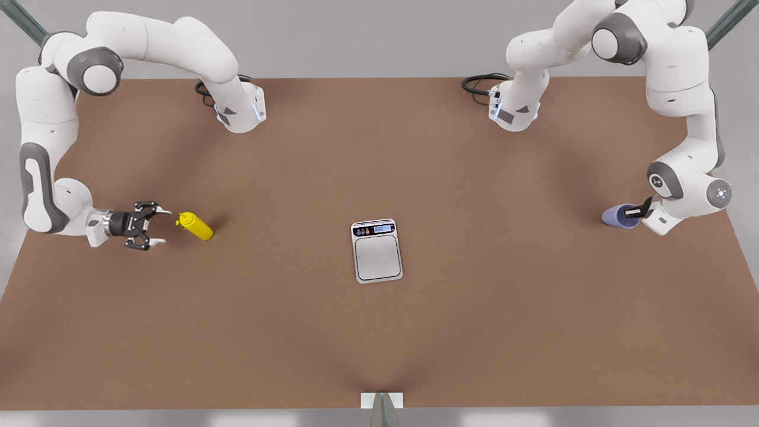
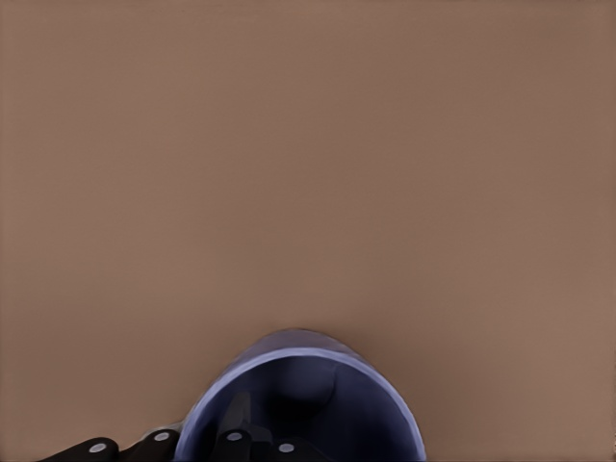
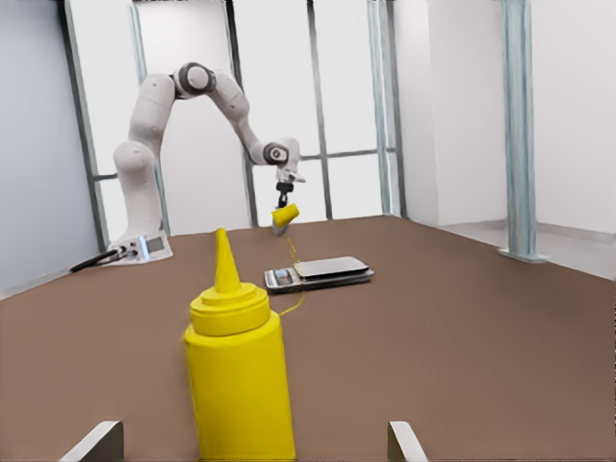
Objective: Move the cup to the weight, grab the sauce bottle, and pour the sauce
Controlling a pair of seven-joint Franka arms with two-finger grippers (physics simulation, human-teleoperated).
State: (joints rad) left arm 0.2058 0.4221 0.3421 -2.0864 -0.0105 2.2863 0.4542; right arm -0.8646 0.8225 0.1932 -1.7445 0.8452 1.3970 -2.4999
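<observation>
The yellow sauce bottle stands upright on the brown table at the front view's left, nozzle up. My right gripper is level with it, just short of it and open; its fingertips flank the bottle with wide gaps. The weight, a small scale with a silver plate, lies at the table's middle and appears beyond the bottle. At the front view's right my left gripper is shut on the rim of the lavender cup. One finger reaches inside the cup.
Both arm bases with black cables sit at the table's far edge. A small white block marks the near edge. Bare brown tabletop lies between the cup and the scale. Glass walls and a pillar surround the table.
</observation>
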